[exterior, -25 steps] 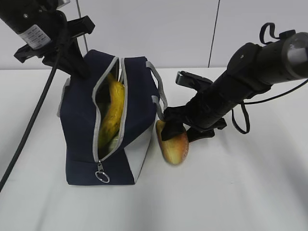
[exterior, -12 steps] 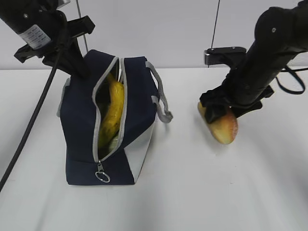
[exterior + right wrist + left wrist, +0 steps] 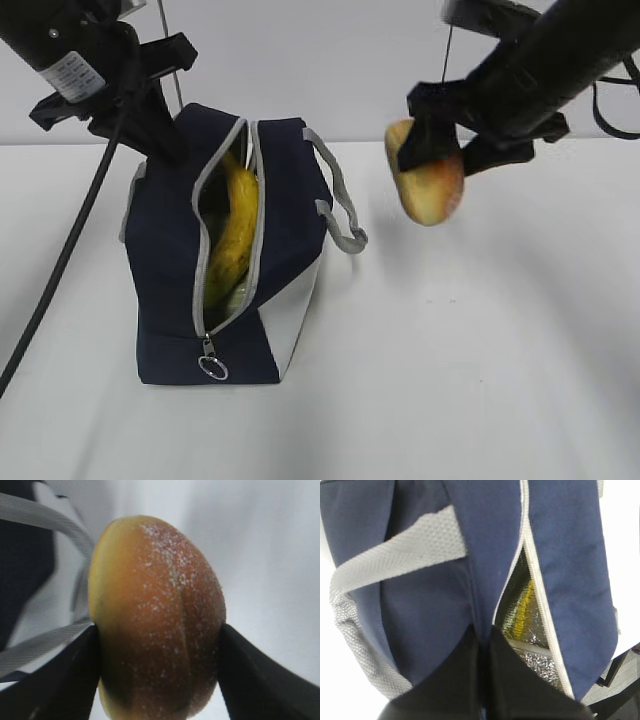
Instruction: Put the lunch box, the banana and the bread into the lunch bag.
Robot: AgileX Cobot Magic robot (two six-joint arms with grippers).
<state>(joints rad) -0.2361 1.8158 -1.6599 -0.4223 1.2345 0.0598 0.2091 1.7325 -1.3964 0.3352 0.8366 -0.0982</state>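
Note:
The navy lunch bag [image 3: 165,270] stands on the white table with its grey zipper open. The yellow banana [image 3: 235,230] stands inside the opening. My left gripper [image 3: 165,140] is shut on the bag's top edge at the far end; in the left wrist view its fingers [image 3: 465,680] pinch the navy fabric [image 3: 420,605] beside the silver lining. My right gripper [image 3: 440,160] is shut on the golden-brown bread [image 3: 428,185] and holds it in the air to the right of the bag, above the table; the bread fills the right wrist view [image 3: 157,615]. The lunch box is hidden.
The bag's grey strap handle [image 3: 340,205] hangs out on the right side, between the bag and the bread. A metal ring zip pull [image 3: 212,367] hangs at the bag's front. A white table [image 3: 480,380] lies to the right and in front.
My right gripper has lifted the bread from the table beside the bag, first out to the right, then up and back toward the bag. The left gripper and bag have not moved.

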